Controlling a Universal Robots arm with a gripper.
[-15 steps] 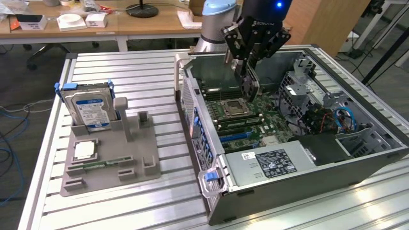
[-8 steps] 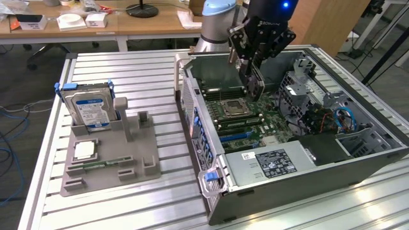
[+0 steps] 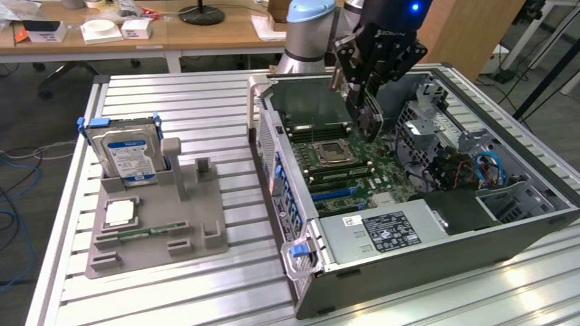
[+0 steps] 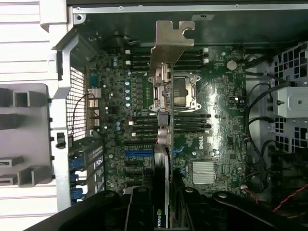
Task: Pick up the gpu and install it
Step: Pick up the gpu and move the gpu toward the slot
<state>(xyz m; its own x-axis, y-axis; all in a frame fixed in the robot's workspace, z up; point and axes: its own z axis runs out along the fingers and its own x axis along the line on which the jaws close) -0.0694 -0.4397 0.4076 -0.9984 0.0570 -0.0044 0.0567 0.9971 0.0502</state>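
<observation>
Holding the gpu (image 3: 366, 124) edge-down inside the open computer case (image 3: 507, 224).
Gripper (image 3: 360, 95) jaws are pinching the card's upper edge; the card is hanging above the motherboard (image 4: 216, 120), clear of it, with its silver bracket (image 4: 171, 43) leading.

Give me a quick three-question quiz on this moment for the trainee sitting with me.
1. True or false: the gripper holds the graphics card over the open computer case.
2. Where does the hard drive stand? A: upright in the grey holder on the table. B: inside the case. C: flat on the table beside the case.
3. Fill in: the end of the card farthest from the gripper carries a silver metal ___.

Key
1. True. The card sits between the closed fingers, over the board.
2. A.
3. bracket.
</observation>
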